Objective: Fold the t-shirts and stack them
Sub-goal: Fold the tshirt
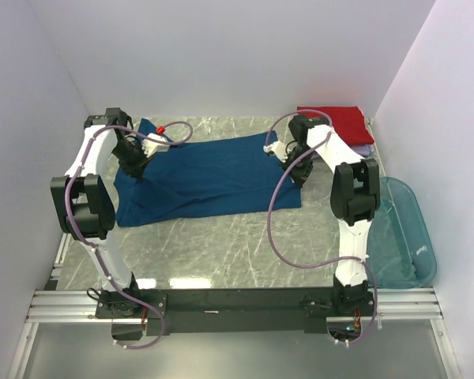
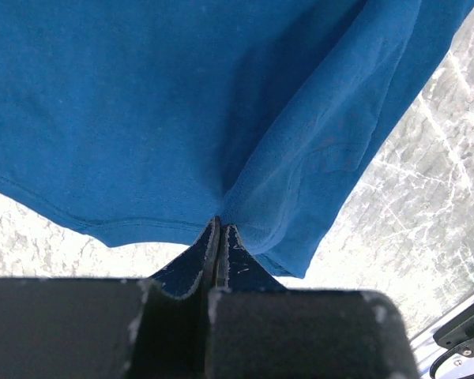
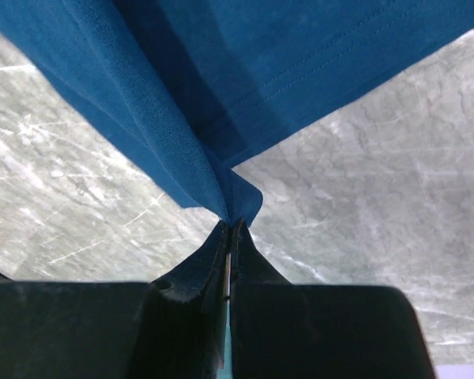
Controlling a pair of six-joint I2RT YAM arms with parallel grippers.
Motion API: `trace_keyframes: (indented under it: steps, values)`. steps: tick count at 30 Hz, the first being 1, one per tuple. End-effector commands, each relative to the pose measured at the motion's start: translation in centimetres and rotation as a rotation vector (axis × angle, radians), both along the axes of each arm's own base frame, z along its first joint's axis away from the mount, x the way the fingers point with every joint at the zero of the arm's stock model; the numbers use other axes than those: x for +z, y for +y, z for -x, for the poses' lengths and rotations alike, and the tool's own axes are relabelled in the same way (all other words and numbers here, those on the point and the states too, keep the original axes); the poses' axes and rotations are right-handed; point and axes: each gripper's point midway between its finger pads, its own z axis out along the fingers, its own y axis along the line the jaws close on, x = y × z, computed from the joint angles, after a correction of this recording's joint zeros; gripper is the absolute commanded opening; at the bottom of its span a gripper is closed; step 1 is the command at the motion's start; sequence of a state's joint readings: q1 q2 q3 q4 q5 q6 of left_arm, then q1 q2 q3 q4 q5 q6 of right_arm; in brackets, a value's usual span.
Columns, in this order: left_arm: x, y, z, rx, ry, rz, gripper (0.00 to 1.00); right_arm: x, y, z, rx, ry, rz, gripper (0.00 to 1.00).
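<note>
Left gripper (image 2: 219, 227) and right gripper (image 3: 231, 223) each clamped on opposite ends of the blue t-shirt (image 1: 209, 175). It spans left-right between them over the surface (image 1: 221, 245). Red t-shirt (image 1: 337, 122) sits behind the right arm.

The red tee (image 1: 336, 120) covers most of the pale tee (image 1: 366, 147); the 2 wrist views crop the blue tee (image 2: 182, 103).

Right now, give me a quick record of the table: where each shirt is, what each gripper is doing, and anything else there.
blue shirt: spread across the middle of the table
left gripper: shut on the blue shirt's edge
right gripper: shut on the blue shirt's corner
red shirt: folded, far right corner, on a pale lavender shirt
tub: right side, apart from the shirts
</note>
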State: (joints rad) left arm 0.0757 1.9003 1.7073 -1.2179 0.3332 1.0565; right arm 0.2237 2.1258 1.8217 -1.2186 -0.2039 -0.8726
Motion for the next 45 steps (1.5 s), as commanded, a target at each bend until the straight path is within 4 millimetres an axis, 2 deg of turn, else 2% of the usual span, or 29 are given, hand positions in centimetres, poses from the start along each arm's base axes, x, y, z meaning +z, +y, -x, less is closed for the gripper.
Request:
trace_keyframes:
  steps: [1,14,28,37,45]
  values:
    - [0.7,0.4,-0.8,-0.010,-0.025,-0.007,0.00,0.9,-0.3,-0.8,-0.011,-0.020,0.002,0.00]
    - [-0.4,1.4,-0.3,0.017,-0.003,-0.015,0.00,1.2,0.1,-3.2,-0.002,-0.049,0.008,0.00]
    - [-1.5,2.5,-0.2,0.041,0.012,-0.030,0.00,0.6,1.0,-4.7,0.018,-0.072,0.024,0.00]
    - [-2.4,2.9,-0.6,0.066,0.013,-0.028,0.00,0.4,1.5,-6.0,0.014,-0.108,0.038,0.00]
    - [-2.9,3.1,-1.2,0.077,0.002,-0.031,0.00,0.1,1.8,-6.3,0.006,-0.121,0.038,0.00]
